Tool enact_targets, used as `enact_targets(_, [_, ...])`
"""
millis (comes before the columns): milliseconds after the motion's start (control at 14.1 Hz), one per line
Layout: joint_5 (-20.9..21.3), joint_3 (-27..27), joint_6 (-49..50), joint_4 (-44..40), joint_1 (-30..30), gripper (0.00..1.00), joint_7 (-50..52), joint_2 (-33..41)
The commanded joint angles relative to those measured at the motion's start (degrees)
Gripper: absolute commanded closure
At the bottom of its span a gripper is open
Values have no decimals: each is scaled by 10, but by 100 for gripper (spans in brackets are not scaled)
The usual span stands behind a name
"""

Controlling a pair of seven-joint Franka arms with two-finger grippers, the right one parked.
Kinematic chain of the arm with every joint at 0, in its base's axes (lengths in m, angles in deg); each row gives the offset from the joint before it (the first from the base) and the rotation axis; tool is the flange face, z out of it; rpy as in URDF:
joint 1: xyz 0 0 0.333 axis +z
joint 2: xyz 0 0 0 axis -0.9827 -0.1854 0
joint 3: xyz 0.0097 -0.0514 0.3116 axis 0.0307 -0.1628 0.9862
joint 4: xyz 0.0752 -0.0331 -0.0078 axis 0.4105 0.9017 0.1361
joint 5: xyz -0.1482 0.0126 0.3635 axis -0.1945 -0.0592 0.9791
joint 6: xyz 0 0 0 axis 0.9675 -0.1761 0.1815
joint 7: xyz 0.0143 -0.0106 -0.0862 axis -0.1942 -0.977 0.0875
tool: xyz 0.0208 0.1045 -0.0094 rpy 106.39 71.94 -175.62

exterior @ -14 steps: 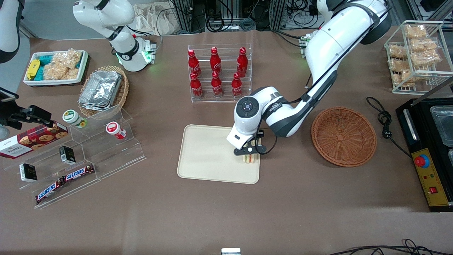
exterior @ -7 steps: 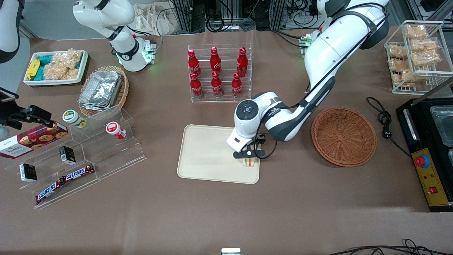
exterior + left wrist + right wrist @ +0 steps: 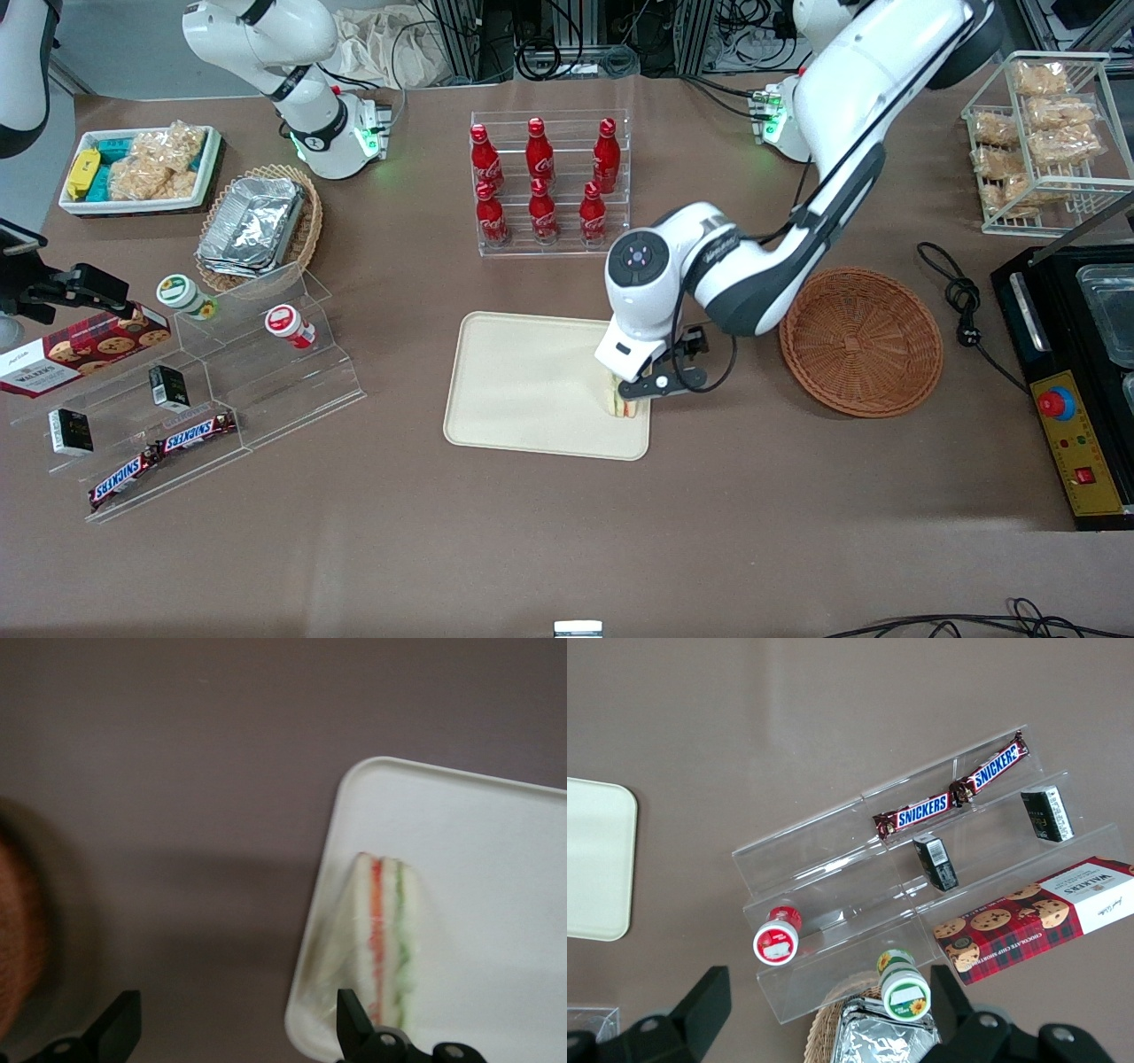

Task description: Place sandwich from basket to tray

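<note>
ITEM: sandwich (image 3: 383,939). Triangular wedge, pale bread, orange + green filling, clear wrap. Standing on edge on tray (image 3: 523,390), at the side nearest basket (image 3: 861,341), close to the rim. Basket holds nothing.

GRIPPER (image 3: 651,390): fingers spread, nothing held; hangs just above and beside sandwich, toward basket, no contact.

HANDLING (est.): light, soft, squashes easily; wrap prob. slippery; a narrow base, so it could tip. Take across the flat bread faces, mid-height, light squeeze. Not by the wrap.

STATUS (est.): placed; arm only needs to clear off.
</note>
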Motion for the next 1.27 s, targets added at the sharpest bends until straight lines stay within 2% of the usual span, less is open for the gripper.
enact_targets(0, [-53,-1,19,27,47,1,-58,59])
enact_targets(142, [-106,0,31,35,83,1,-96,95])
enact_targets(354, [-111,-1,32,60,136,1,-147,132])
enact_targets(637, [-190,-1,26,64,196,1,-219,147])
enact_targets(779, [-197,1,23,82,205,1,-222,169])
enact_targets(920, [-202,-5,3,103,240,1,-224,180])
enact_targets(1204, [-219,-8,-7,136,249,1,-227,224])
